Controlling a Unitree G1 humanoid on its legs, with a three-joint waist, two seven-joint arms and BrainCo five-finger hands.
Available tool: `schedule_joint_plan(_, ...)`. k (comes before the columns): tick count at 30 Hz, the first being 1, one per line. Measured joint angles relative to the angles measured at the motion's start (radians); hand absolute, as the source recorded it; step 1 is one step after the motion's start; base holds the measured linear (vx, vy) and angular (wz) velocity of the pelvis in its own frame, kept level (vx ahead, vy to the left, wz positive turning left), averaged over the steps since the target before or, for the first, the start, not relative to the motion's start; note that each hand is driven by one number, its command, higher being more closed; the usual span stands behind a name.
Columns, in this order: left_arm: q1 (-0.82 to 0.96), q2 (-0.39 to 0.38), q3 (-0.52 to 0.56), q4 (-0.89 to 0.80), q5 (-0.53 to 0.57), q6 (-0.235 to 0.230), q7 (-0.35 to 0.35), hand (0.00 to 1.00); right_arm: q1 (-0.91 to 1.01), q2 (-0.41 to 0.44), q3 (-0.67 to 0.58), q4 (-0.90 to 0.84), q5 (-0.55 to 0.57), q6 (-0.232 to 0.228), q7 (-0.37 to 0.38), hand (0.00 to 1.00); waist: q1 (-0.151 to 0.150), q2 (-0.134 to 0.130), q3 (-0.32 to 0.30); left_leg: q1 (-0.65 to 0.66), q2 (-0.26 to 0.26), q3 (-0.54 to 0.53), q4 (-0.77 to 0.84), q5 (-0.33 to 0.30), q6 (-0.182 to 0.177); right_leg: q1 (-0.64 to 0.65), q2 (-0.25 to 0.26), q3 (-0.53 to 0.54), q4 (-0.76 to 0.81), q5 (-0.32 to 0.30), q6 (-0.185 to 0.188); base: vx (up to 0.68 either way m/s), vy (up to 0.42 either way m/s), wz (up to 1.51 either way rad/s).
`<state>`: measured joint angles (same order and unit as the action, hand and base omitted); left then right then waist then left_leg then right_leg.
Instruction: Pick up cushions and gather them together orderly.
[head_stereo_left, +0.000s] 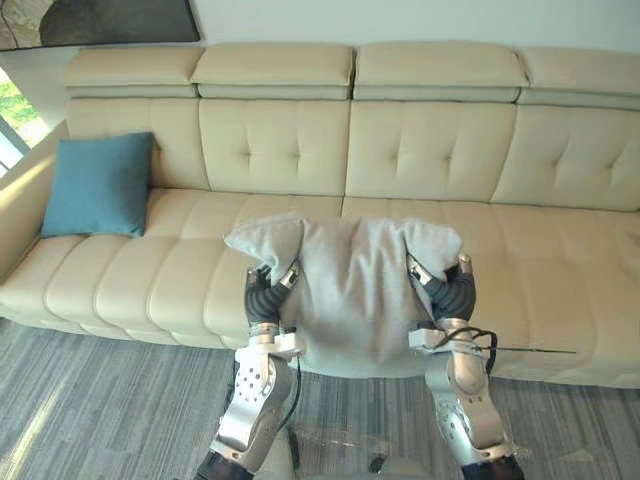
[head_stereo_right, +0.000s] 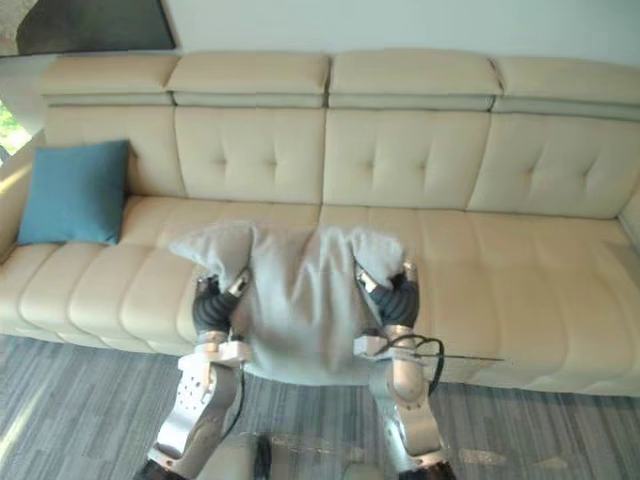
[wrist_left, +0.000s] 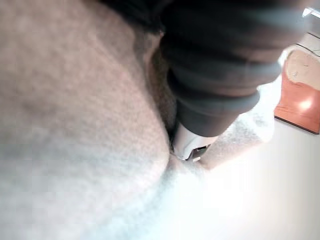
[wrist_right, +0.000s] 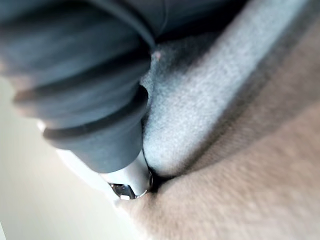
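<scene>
Grey soft fabric cushion (head_stereo_left: 350, 295) hangs at centre frame, gripped at its two sides by the left hand (head_stereo_left: 266, 296) and right hand (head_stereo_left: 448, 292), in front of a cream tufted sofa (head_stereo_left: 440, 150). Both hands sink into the fabric, each pinching a corner. The cushion is best carried level, under even pressure, to the teal square cushion (head_stereo_left: 98, 185) at upper left.

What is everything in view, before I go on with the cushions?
grey cushion: one, light grey, over the sofa's middle seats, between both hands
blue cushion: one, teal, leaning on the backrest at the sofa's left end
sofa: one, cream, tufted, across the view
picture: one, dark, on the wall upper left
floor: grey carpet, before the sofa
left hand: one, dark cover, gripping the grey cushion's left side
right hand: one, dark cover, gripping its right side
</scene>
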<state>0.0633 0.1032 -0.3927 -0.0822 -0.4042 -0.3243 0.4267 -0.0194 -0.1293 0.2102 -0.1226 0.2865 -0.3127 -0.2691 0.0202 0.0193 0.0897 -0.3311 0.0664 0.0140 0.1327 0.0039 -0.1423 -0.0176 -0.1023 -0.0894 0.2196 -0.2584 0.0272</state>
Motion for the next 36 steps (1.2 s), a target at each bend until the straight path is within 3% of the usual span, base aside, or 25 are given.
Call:
schedule_joint_plan(1,0.009,0.006,0.0,0.0,-0.014,0.008,0.0,1.0,-0.007,0.003,0.0,0.024,-0.012,0.003,0.0,1.0,0.015,-0.006,-0.005,0.006,-0.001,0.007,0.026,0.069,0.053,0.018,-0.004,0.028,-0.007,-0.009,0.016,0.36,0.274,-0.58)
schedule_joint_plan(2,0.018,0.013,0.0,0.001,-0.025,0.012,0.0,1.0,-0.004,0.009,0.002,0.033,-0.012,0.014,0.0,1.0,0.022,-0.028,-0.016,-0.003,-0.017,0.026,0.069,0.056,0.081,0.028,-0.023,0.042,-0.021,-0.012,0.023,0.48,0.286,-0.48)
schedule_joint_plan(3,0.029,0.013,0.0,0.0,-0.032,0.015,0.0,1.0,0.016,0.005,0.013,0.028,-0.014,0.024,0.0,1.0,0.025,-0.057,-0.033,-0.018,-0.049,0.064,0.147,-0.026,0.113,0.019,-0.064,0.08,0.038,-0.006,0.047,0.41,0.227,-0.29)
schedule_joint_plan(4,0.029,0.014,0.0,0.0,-0.032,0.016,-0.001,1.0,0.021,0.004,0.014,0.028,-0.014,0.025,0.0,1.0,0.028,-0.057,-0.034,-0.015,-0.054,0.071,0.157,-0.039,0.119,0.005,-0.071,0.091,0.074,-0.007,0.049,0.41,0.228,-0.32)
schedule_joint_plan(5,0.029,0.017,0.0,0.0,-0.032,0.016,-0.001,1.0,0.025,0.004,0.02,0.029,-0.014,0.028,0.0,1.0,0.03,-0.059,-0.033,0.006,-0.065,0.09,0.167,-0.071,0.127,-0.048,-0.085,0.122,0.209,-0.002,0.087,0.29,0.195,-0.3)
schedule_joint_plan(6,0.029,0.033,0.0,0.0,-0.032,0.018,-0.001,1.0,0.026,0.008,0.025,0.035,-0.017,0.037,0.0,1.0,0.027,-0.062,-0.032,0.047,-0.082,0.103,0.162,-0.097,0.137,-0.141,-0.103,0.145,0.432,0.042,0.161,0.44,0.252,-0.27)
schedule_joint_plan(7,0.029,0.043,0.0,0.0,-0.032,0.019,-0.002,1.0,0.026,0.011,0.025,0.049,-0.025,0.037,0.0,1.0,0.024,-0.063,-0.031,0.076,-0.085,0.113,0.158,-0.103,0.15,-0.183,-0.107,0.154,0.532,0.08,0.191,0.38,0.173,-0.21)
schedule_joint_plan(8,0.029,0.051,0.0,0.001,-0.033,0.027,-0.003,1.0,0.021,0.013,0.026,0.083,-0.043,0.038,0.0,1.0,0.023,-0.062,-0.03,0.128,-0.087,0.119,0.148,-0.115,0.162,-0.229,-0.114,0.148,0.671,0.086,0.183,0.38,0.112,-0.13)
schedule_joint_plan(10,0.028,0.051,0.0,0.0,-0.031,0.027,-0.003,1.0,0.017,0.014,0.026,0.119,-0.054,0.048,0.0,1.0,0.021,-0.06,-0.029,0.229,-0.082,0.12,0.097,-0.12,0.166,-0.281,-0.117,0.078,0.794,0.051,0.131,0.4,0.048,-0.07)
schedule_joint_plan(12,0.019,0.052,0.001,-0.002,-0.03,0.017,-0.004,1.0,0.015,0.015,0.027,0.12,-0.054,0.049,0.0,1.0,0.02,-0.059,-0.029,0.279,-0.067,0.111,0.058,-0.12,0.166,-0.317,-0.112,0.017,0.735,0.019,0.098,0.3,-0.047,0.08)
schedule_joint_plan(14,0.001,0.052,0.002,-0.002,-0.03,0.014,-0.004,1.0,0.001,0.013,0.027,0.12,-0.053,0.049,0.0,1.0,0.014,-0.06,-0.03,0.287,-0.04,0.096,0.052,-0.121,0.158,-0.329,-0.071,0.009,0.48,0.01,0.077,0.23,-0.142,0.23)
schedule_joint_plan(15,-0.002,0.057,0.003,-0.002,-0.03,0.012,-0.006,1.0,-0.005,0.013,0.026,0.12,-0.053,0.049,0.0,1.0,0.01,-0.063,-0.032,0.284,-0.038,0.084,0.051,-0.122,0.146,-0.306,-0.049,0.023,0.312,0.048,0.072,0.21,-0.191,0.36)
schedule_joint_plan(16,-0.008,0.076,0.004,-0.003,-0.031,0.008,-0.013,1.0,-0.011,0.017,0.026,0.12,-0.053,0.047,0.0,1.0,0.005,-0.108,-0.041,0.285,-0.072,0.069,0.05,-0.133,0.124,-0.278,-0.058,0.063,0.119,0.233,0.033,0.22,-0.236,0.31)
schedule_joint_plan(17,-0.014,0.058,0.006,0.013,-0.031,0.009,-0.019,1.0,-0.018,-0.001,0.024,0.125,-0.053,0.044,0.0,1.0,0.009,-0.091,-0.038,0.303,-0.064,0.047,0.041,-0.167,0.087,-0.264,-0.049,0.057,0.105,0.205,0.036,0.25,-0.248,0.23)
schedule_joint_plan(19,-0.008,0.03,0.008,0.036,-0.03,0.02,-0.02,1.0,-0.014,-0.003,0.017,0.14,-0.052,0.056,0.0,1.0,0.016,-0.045,-0.052,0.299,-0.007,0.035,0.043,-0.168,0.079,-0.195,0.003,0.021,-0.02,0.252,0.014,0.21,-0.173,0.05)
schedule_joint_plan(21,-0.011,0.027,0.017,0.038,-0.029,0.022,-0.028,1.0,-0.014,-0.003,0.014,0.137,-0.052,0.057,0.0,1.0,0.016,-0.038,-0.057,0.318,0.027,0.027,0.023,-0.165,0.071,-0.13,0.043,0.005,-0.133,0.295,-0.002,0.14,-0.114,0.0)
schedule_joint_plan(28,-0.012,-0.003,0.039,0.036,-0.025,0.027,-0.048,1.0,-0.014,0.003,-0.011,0.132,-0.049,0.055,0.018,1.0,0.015,-0.032,-0.073,0.336,0.032,0.002,-0.016,-0.156,0.058,-0.039,0.066,-0.006,-0.308,0.374,-0.007,0.06,-0.015,0.05)
schedule_joint_plan(36,-0.089,0.003,0.11,0.033,0.01,0.026,-0.035,1.0,-0.113,0.011,-0.007,0.139,-0.05,0.058,0.032,1.0,0.02,-0.021,-0.079,0.267,0.014,-0.027,-0.025,-0.135,0.051,-0.092,0.045,-0.02,-0.316,0.403,-0.011,-0.09,0.019,0.09)
